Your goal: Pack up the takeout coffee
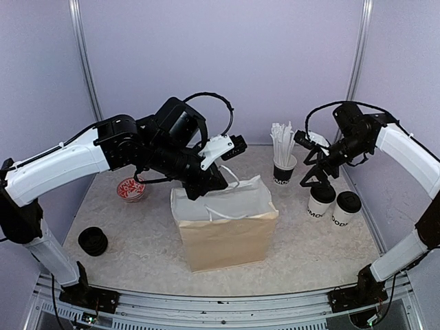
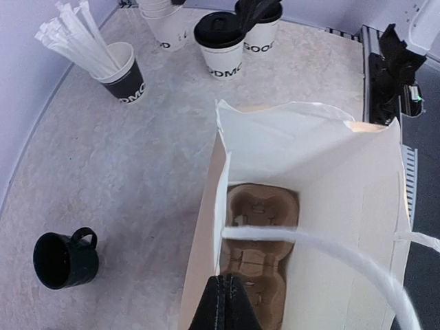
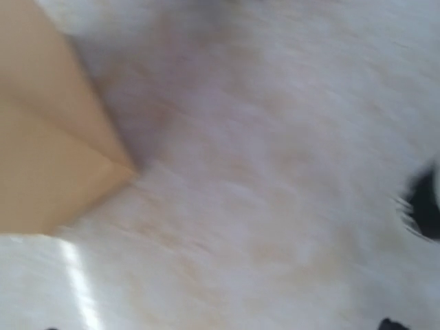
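Observation:
Two takeout coffee cups with black lids stand at the right, one beside the other; both show in the left wrist view. My right gripper hovers just above the left cup's lid, fingers spread, holding nothing. Its wrist view is blurred and shows only table, a bag corner and part of a black-and-white object. My left gripper is shut on the far rim of the brown paper bag, holding it open. A cardboard cup carrier lies empty inside the bag.
A black cup of wrapped straws stands left of the coffees, and a stack of lidless white cups behind them. A red patterned bowl and a dark mug sit at the left. The bag's white handle crosses its mouth.

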Robot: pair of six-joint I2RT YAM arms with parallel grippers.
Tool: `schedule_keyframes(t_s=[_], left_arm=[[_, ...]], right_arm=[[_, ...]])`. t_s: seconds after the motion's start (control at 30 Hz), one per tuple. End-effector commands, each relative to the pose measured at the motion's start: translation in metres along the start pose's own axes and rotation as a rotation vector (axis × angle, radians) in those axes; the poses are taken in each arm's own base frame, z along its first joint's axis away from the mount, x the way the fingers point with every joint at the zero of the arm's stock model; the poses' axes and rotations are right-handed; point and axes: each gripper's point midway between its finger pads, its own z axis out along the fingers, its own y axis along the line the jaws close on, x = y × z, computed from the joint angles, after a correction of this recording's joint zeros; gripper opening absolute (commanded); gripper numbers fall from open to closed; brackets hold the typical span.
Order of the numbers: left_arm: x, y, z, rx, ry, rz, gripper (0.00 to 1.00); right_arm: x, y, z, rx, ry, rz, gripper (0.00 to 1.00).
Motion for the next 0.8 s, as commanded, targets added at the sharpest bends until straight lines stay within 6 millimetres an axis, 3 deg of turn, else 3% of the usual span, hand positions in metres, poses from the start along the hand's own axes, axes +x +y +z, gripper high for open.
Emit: schedule_keyframes(t_s=[0.0, 0.23, 0.47, 0.77], left_arm=[[-0.005, 0.023, 0.007, 0.003, -0.014, 0.039, 0.02], [-0.004, 0.061, 0.019, -0.041, -0.005, 0.024, 0.05], [-0.018, 0.086, 0.018, -0.073, -0.047, -0.009, 0.18], [-0.035, 0.094, -0.006, -0.137, -0.102, 0.002, 0.29]], right_arm=[[0.013, -0.029, -0.016, 0.112, 0.046, -0.048, 0.99], [0.048, -0.039, -0.016, 0.003, 0.196, -0.048, 0.81], [0.085, -0.054, -0.012, 0.019, 0.313, -0.027, 0.82], [0.086, -0.055, -0.014, 0.019, 0.308, -0.01, 0.8]])
